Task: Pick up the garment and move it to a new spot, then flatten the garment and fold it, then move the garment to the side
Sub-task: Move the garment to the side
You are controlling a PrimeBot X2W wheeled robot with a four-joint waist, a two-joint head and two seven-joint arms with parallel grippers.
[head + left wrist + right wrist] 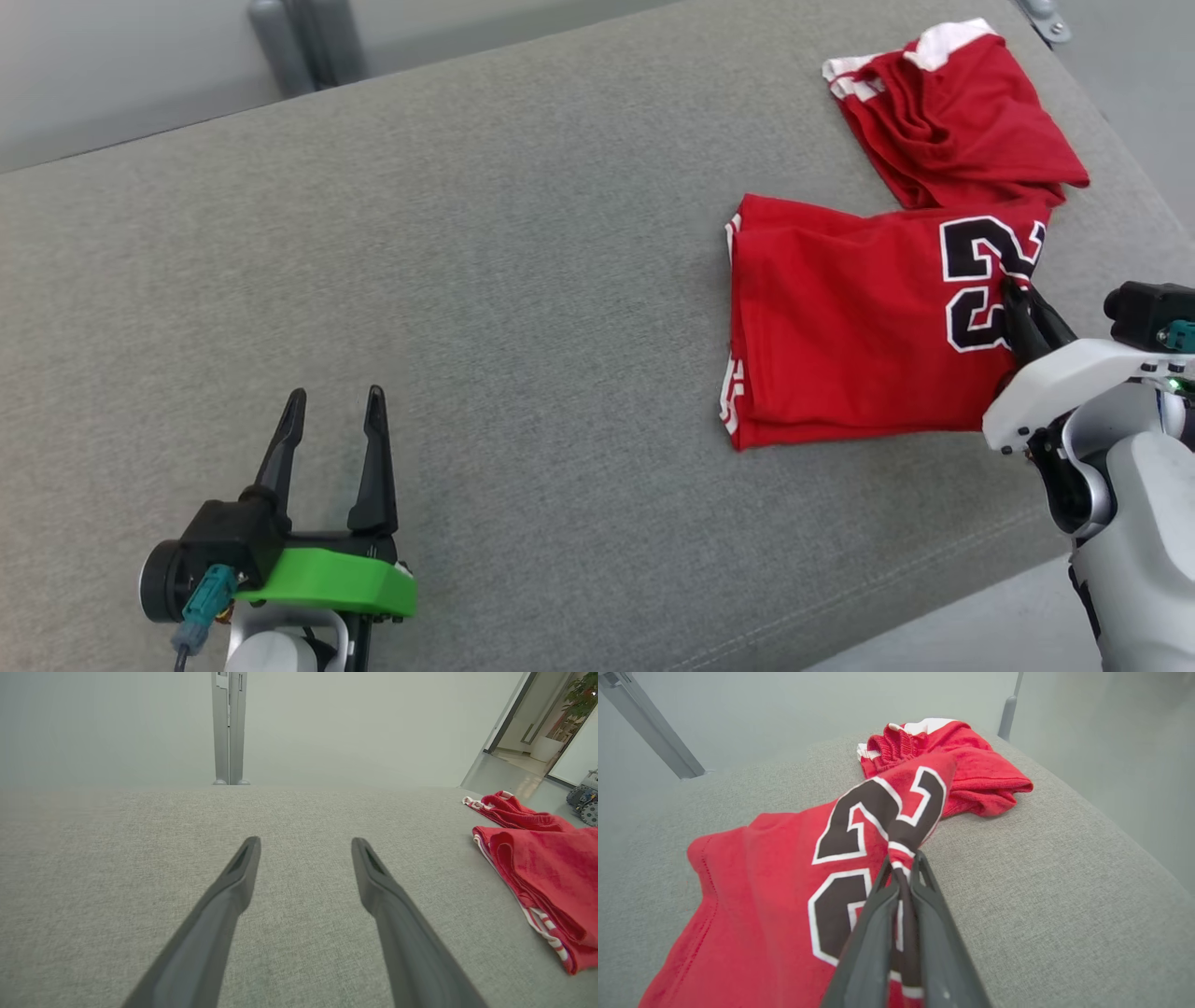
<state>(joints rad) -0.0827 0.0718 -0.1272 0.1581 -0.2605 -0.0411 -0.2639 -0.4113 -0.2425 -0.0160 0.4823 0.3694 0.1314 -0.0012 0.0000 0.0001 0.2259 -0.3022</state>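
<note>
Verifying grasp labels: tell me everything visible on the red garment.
The red garment is soft fabric with a black number outlined in white and white-striped trim at its edges. It lies folded, far end bunched, on the grey padded surface. The right gripper is shut on a pinch at the number, drawing it into a ridge.

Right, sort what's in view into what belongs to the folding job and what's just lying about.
Job: red garment; right gripper, shut on it; left gripper, open and empty; grey padded surface beneath.
Lying about: metal post; potted plant; wheeled machine on the floor beyond.
</note>
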